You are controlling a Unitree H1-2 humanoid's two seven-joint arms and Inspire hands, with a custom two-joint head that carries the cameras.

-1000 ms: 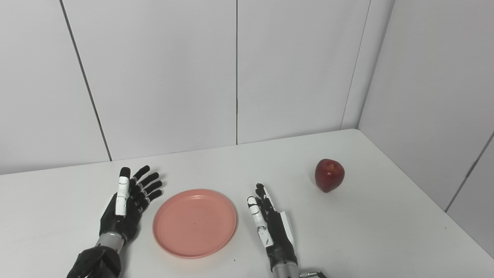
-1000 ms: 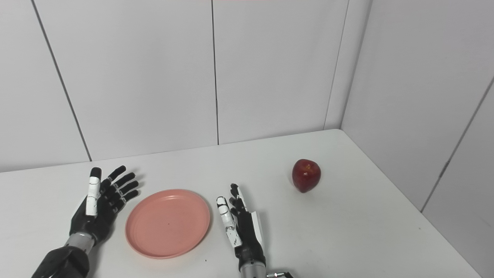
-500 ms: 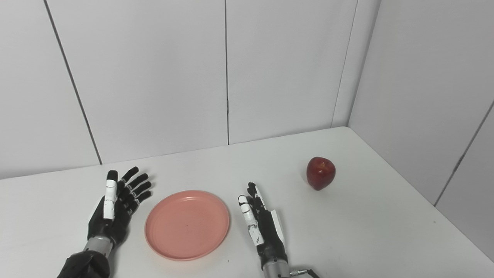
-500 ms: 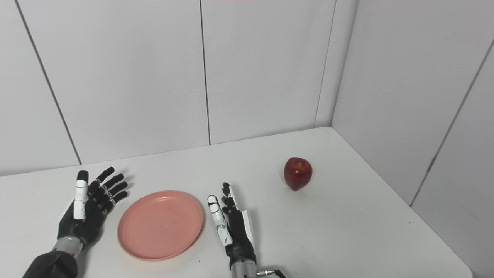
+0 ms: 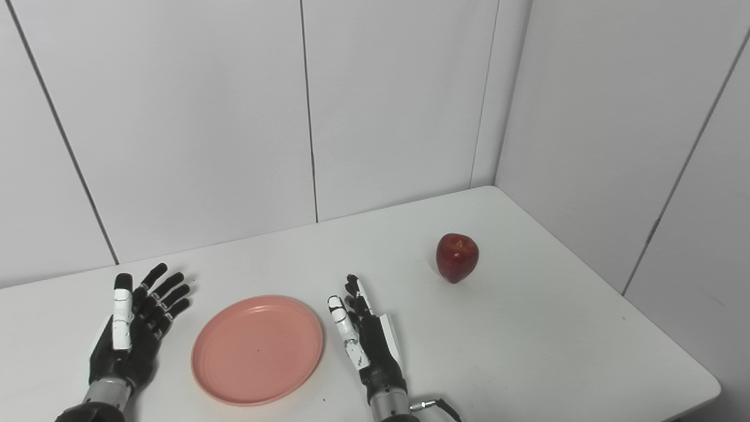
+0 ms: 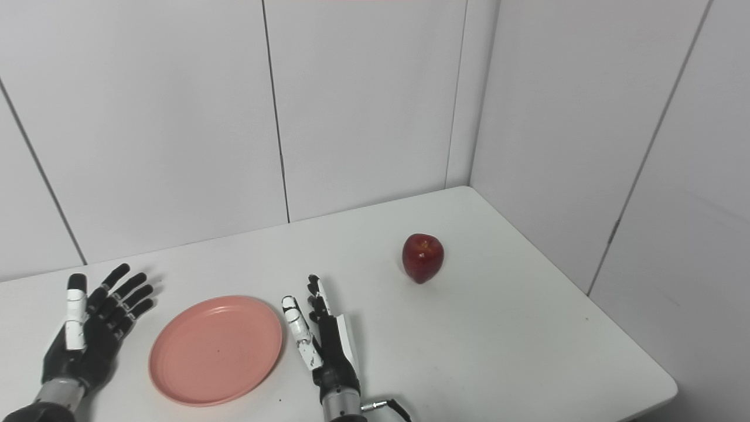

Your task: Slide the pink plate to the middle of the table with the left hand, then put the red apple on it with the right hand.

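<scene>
The pink plate [image 5: 257, 350] lies flat on the white table [image 5: 527, 351], near the table's front edge, and everything else can be placed from it. The left hand [image 5: 132, 331] rests just to the left of the plate, palm turned up and inward, fingers [image 5: 164, 293] spread apart and holding nothing; a strip of bare table shows between it and the plate's rim, so the two are not touching. The right hand [image 5: 366, 337] sits just to the right of the plate, standing on its edge with the fingers stretched out straight and pointing away toward the back wall [image 5: 234, 117], also empty; it is close beside the rim, but I cannot tell whether it touches it. The red apple [image 5: 457, 257] stands upright, stem dimple on top, well off to the right of the plate and farther back, beyond the right hand's fingertips and well apart from them. It rests directly on the table top, not on the plate, and the plate's dish has nothing in it. A thin cable [image 5: 436, 404] trails from the right wrist near the front edge
</scene>
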